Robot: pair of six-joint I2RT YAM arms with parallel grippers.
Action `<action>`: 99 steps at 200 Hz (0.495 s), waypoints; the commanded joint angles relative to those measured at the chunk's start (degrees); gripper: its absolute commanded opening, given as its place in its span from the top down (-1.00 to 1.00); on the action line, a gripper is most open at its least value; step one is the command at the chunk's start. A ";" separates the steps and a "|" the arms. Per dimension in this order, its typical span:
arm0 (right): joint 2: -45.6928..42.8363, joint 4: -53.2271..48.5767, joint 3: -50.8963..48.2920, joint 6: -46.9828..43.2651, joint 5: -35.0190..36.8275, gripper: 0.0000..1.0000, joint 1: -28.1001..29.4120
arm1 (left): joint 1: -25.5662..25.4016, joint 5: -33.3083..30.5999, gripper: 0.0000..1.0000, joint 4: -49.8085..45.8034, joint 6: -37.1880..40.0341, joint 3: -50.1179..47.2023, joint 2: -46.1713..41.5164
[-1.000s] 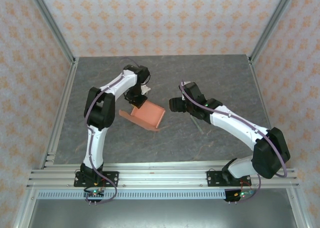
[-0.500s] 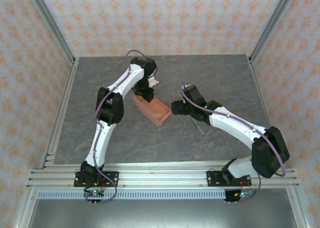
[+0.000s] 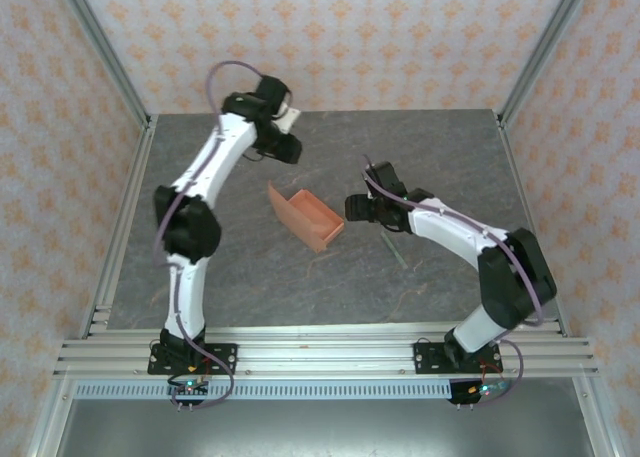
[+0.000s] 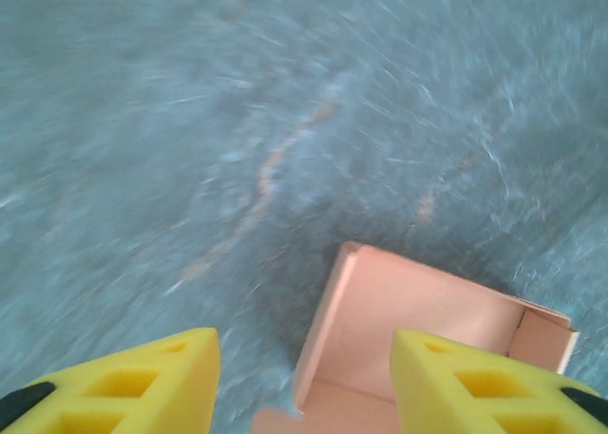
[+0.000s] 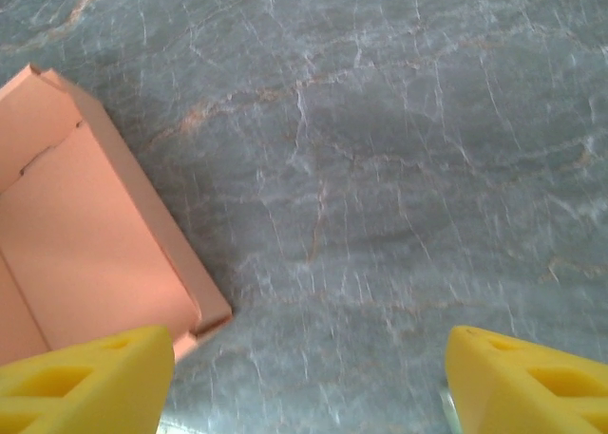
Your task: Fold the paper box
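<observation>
One paper box (image 3: 310,218), a salmon-orange open tray with walls raised and one flap standing along its near-left long side, lies near the middle of the single grey table (image 3: 220,267), between the two arms. The left gripper (image 3: 284,149) hangs over the far part of the table, apart from the box, its two yellow fingers (image 4: 123,382) parted with nothing between them. The right gripper (image 3: 354,210) sits just beside the box's right end, its jaws spread wide and empty, and one thin grey stick (image 3: 394,251) lies on the table near it.
</observation>
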 commanded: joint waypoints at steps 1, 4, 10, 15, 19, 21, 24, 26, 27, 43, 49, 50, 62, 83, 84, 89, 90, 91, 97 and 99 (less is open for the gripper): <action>5.48 -3.52 5.65 -1.70 3.79 -0.47 -0.09 | 3.72 -8.32 0.00 14.09 -10.87 -16.47 -15.90; 6.15 -3.86 6.22 -2.01 4.12 -0.47 -0.09 | 4.06 -9.58 0.01 15.23 -11.81 -19.23 -17.70; 7.56 -4.39 7.26 -2.53 4.69 -0.47 -0.09 | 4.76 -12.07 0.01 17.28 -13.50 -24.62 -20.89; 8.76 -4.84 8.10 -2.92 4.99 -0.46 -0.08 | 5.21 -14.13 0.01 18.92 -15.01 -29.07 -23.60; 9.58 -5.20 8.75 -3.21 5.21 -0.46 -0.04 | 5.48 -15.80 0.01 20.18 -16.12 -32.75 -25.53; 9.98 -5.41 9.01 -3.33 5.24 -0.46 -0.05 | 5.63 -16.71 0.01 20.77 -16.81 -34.80 -26.77; 10.55 -5.71 9.48 -3.47 5.29 -0.46 -0.04 | 5.80 -17.77 0.02 21.88 -17.64 -37.52 -28.32; 10.79 -5.82 9.75 -3.53 5.34 -0.46 -0.08 | 5.90 -18.41 0.01 22.53 -18.05 -39.29 -29.20; 10.95 -5.90 9.82 -3.55 5.38 -0.46 -0.08 | 5.89 -18.65 0.02 22.94 -18.27 -40.01 -29.63; 13.02 -7.06 11.44 -4.09 5.15 -0.45 -0.07 | 6.28 -20.82 0.03 27.76 -22.10 -52.57 -36.42; 13.63 -7.40 12.05 -4.26 4.50 -0.45 -0.09 | 6.24 -20.02 0.04 29.69 -23.39 -56.84 -38.40; 13.77 -7.48 12.11 -4.36 4.39 -0.45 -0.09 | 6.28 -19.81 0.04 30.07 -23.58 -57.45 -38.67; 15.19 -8.69 13.29 -4.76 2.89 -0.44 -0.08 | 6.23 -16.02 0.06 33.87 -26.26 -64.42 -41.00; 17.07 -9.82 14.58 -5.23 1.83 -0.41 -0.08 | 5.12 -8.63 0.15 41.97 -31.46 -73.60 -42.12; 17.12 -9.92 14.65 -5.28 1.74 -0.41 -0.08 | 4.89 -8.40 0.15 42.41 -31.75 -74.04 -42.11; 17.44 -10.22 15.00 -5.50 1.26 -0.40 -0.05 | 4.14 -7.06 0.15 44.35 -32.13 -75.58 -42.06; 17.57 -10.30 15.00 -5.55 1.19 -0.40 -0.07 | 4.05 -6.87 0.15 44.66 -32.17 -75.82 -42.03; 17.68 -10.38 15.08 -5.58 1.15 -0.40 -0.08 | 3.91 -6.77 0.16 44.90 -32.19 -76.03 -42.02; 18.03 -10.74 15.24 -5.83 0.67 -0.38 -0.08 | 2.90 -6.38 0.17 46.30 -34.71 -77.30 -41.66; 18.16 -10.82 15.32 -5.92 0.54 -0.38 -0.08 | 2.54 -6.23 0.18 46.99 -34.92 -77.67 -41.50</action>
